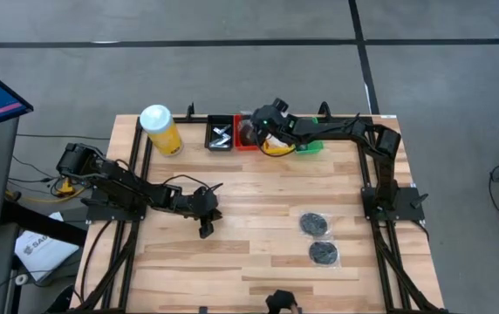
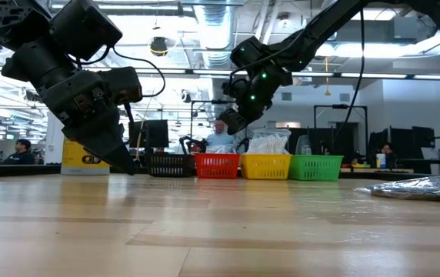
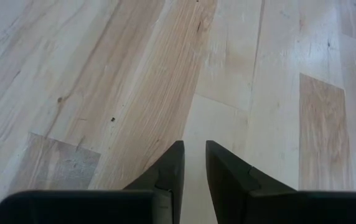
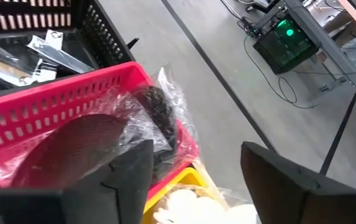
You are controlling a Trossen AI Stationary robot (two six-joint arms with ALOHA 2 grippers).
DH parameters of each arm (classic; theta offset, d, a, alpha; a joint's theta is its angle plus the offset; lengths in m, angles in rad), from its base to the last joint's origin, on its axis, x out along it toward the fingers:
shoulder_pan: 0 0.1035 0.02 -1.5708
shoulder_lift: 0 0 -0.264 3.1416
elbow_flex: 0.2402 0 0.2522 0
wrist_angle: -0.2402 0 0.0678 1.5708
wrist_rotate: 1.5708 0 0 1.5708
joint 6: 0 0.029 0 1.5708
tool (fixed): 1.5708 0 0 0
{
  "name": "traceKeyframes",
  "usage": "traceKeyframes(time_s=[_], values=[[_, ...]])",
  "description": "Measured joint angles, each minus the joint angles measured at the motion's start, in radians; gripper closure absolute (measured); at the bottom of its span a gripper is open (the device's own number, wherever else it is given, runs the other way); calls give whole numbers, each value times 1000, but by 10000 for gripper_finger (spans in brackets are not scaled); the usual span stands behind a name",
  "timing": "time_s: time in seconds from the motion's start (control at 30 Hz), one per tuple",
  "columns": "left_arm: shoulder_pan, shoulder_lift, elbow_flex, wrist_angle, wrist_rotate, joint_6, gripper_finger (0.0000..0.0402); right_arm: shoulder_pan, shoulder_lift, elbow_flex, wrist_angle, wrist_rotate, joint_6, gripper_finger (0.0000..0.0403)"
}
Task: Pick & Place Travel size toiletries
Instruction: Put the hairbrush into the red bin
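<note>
Right tool (image 4: 196, 180) over the red tray (image 4: 53, 106) at upper centre of the high view, fingers wide apart and empty, a bagged black disc (image 4: 156, 109) draped on the tray rim just ahead. Two more bagged discs (image 1: 319, 237) lower right on the table (image 1: 258, 209). Likely light, flat, crinkly and slippery: best pinched across an edge through the film. Left tool (image 3: 193, 180) nearly closed, empty, low at left centre.

Two flat round black discs in clear wrap (image 1: 316, 224) (image 1: 324, 253) are seen lying flat on the counter, near each other on its right side. Thin silver strips (image 1: 221, 135) are held in the black tray, and a wrapped dark disc (image 4: 156, 115) (edge over the rim) in the red tray.
</note>
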Motion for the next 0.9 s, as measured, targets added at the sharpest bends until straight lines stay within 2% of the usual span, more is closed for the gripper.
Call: traceKeyframes(time_s=[0.2, 0.4, 0.73, 0.9], values=[[0, 0, 0, 0, 0, 0, 344, 36, 0, 0, -1, 106, -1, 175], [0, 0, 0, 0, 0, 0, 344, 81, -2, 0, -4, 103, 37, 185], [0, 0, 0, -1, 0, 0, 344, 167, -119, -1, -139, -150, 183, 216], [-2, 0, 0, -1, 1, 0, 344, 228, -150, 0, -212, -211, 197, 234]])
